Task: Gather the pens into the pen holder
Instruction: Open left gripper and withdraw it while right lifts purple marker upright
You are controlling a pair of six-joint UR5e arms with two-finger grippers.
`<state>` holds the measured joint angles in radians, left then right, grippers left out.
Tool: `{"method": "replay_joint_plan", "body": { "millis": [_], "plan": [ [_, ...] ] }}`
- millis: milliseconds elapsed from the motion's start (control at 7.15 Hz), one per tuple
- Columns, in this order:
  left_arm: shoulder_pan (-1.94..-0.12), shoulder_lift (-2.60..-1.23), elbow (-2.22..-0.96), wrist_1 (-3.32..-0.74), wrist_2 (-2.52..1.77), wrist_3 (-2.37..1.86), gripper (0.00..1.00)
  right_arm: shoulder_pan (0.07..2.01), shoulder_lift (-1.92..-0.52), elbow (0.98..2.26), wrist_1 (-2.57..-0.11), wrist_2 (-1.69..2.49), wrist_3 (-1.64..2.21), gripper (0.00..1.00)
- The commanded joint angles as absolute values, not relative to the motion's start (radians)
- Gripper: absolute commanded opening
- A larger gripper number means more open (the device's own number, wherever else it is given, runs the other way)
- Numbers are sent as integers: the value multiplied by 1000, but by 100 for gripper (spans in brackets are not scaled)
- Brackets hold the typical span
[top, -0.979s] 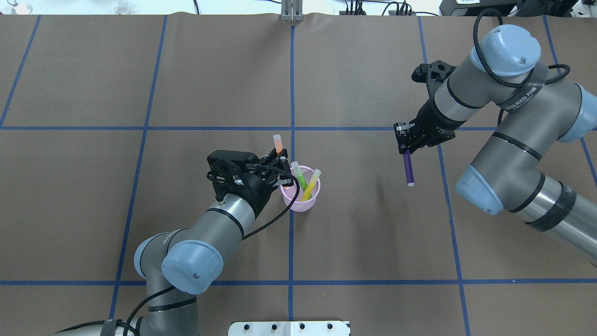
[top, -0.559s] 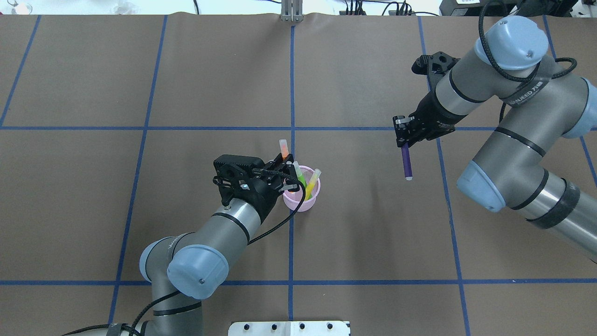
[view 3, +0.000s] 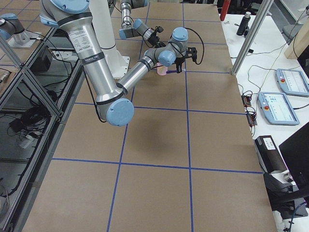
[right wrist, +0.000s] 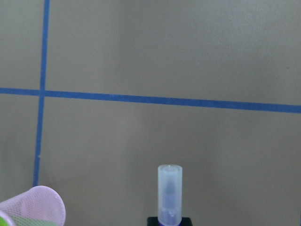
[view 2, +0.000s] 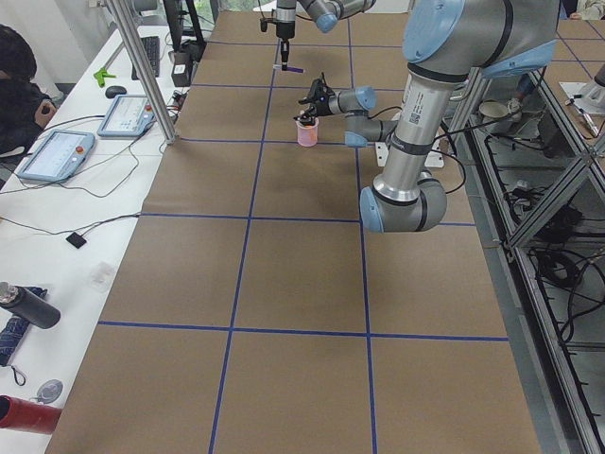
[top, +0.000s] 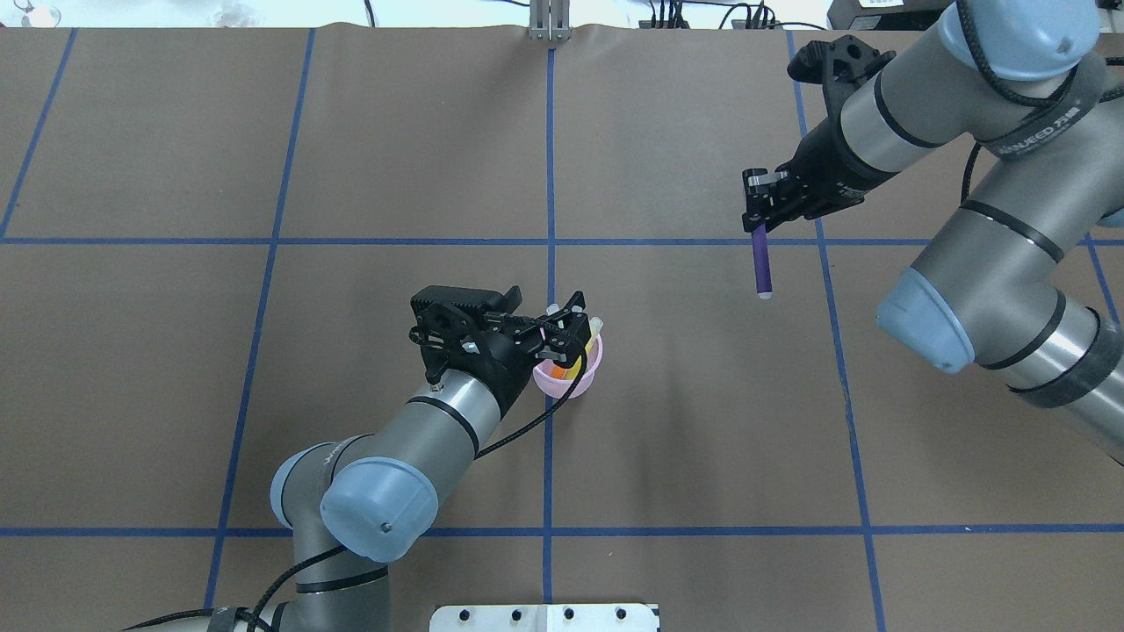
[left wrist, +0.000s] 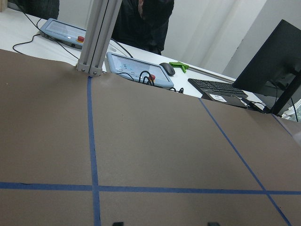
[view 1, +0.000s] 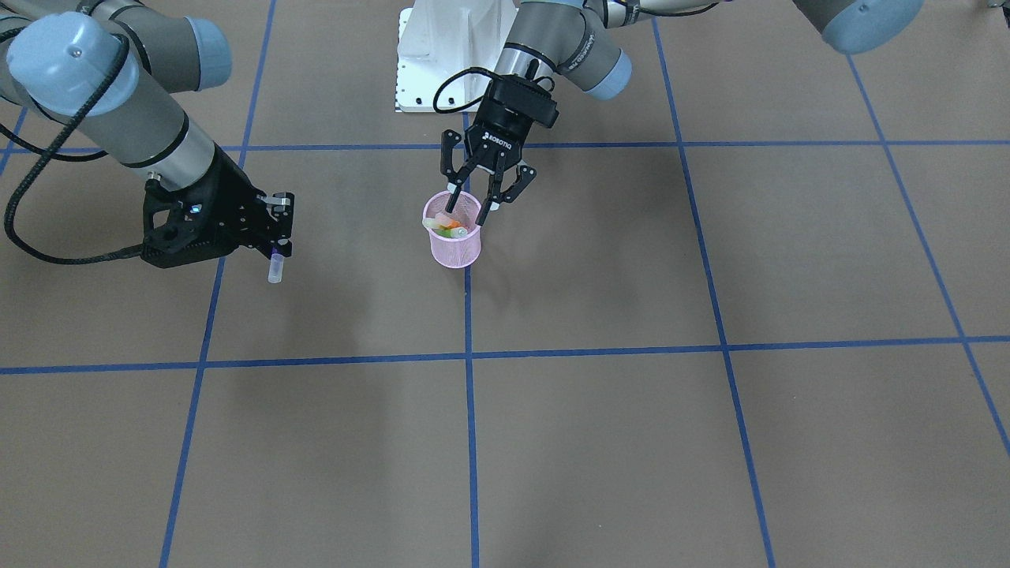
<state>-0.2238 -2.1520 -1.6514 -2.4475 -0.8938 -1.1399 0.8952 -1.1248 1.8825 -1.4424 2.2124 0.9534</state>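
While the left gripper (view 1: 467, 211) hangs with fingers spread just above the pen holder (view 1: 456, 248), the orange pen (view 1: 451, 224) and green pen (view 1: 447, 233) lie inside, half hidden. Well apart, the right gripper (top: 759, 230) pinches the purple pen (top: 762, 268).

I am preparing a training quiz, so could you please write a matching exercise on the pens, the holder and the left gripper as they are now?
Things:
1. slim purple pen
2. slim orange pen
3. left gripper
4. round pink wire-mesh pen holder

States:
A. standing upright on the brown table
B. open, just above the holder's rim
C. lying inside the holder among other pens
D. clamped in the right gripper, well away from the holder

Pairs: 1-D, 2-C, 3-B, 4-A
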Motion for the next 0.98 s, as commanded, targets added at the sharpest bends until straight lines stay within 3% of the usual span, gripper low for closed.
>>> {"method": "replay_joint_plan", "body": {
  "millis": [0,419,699,839],
  "plan": [
    [-267,-2148,-1739,-2439,-920,-1032,98,917,-1057,1928,-1440,2125,959,0],
    [-528,-2027,-1822,-2302,-1369,-1028,98,895,-1054,1983,-1319,1950,965,0],
    [-860,-2005,-1865,-1988,-1933,-918,97,847,-1052,1988,-1279,1863,966,0],
    [-938,-2000,-1864,-1905,-2042,-826,98,810,-1046,1990,-1279,1806,966,0]
  ]
}}
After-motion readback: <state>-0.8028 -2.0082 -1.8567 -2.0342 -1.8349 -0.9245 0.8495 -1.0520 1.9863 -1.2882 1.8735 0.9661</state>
